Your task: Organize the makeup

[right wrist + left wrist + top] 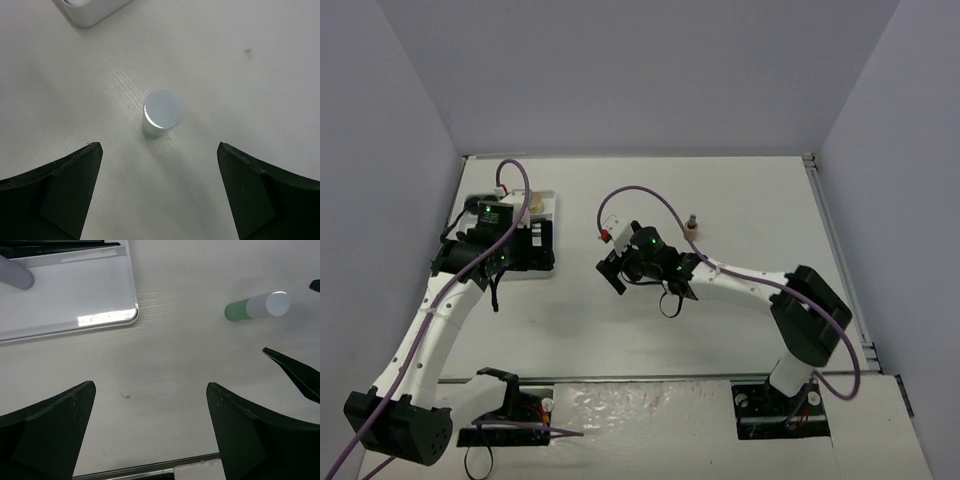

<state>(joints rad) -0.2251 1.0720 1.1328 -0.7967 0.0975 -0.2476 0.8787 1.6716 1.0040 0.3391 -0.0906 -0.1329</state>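
A green-white bottle (pixel 162 112) stands upright on the table, just ahead of my right gripper (pixel 157 150), which is open and holds nothing. The left wrist view shows the same bottle (pixel 257 307) to the right of the white tray (pixel 100 305). In that tray lie a grey bottle (pixel 15 275) and thin black brushes (pixel 60 244). My left gripper (pixel 150 390) is open over bare table beside the tray's corner. From above, the left gripper (pixel 528 250) is at the tray (pixel 548 205) and the right gripper (pixel 613 268) is mid-table. A small beige bottle (pixel 692 228) stands alone behind the right arm.
A tan round item (pixel 533 203) sits in the far part of the tray. The tray's corner (pixel 90 12) shows beyond the green-white bottle. Grey walls close in the table on three sides. The right gripper's fingertips (pixel 295 372) show at the edge of the left wrist view.
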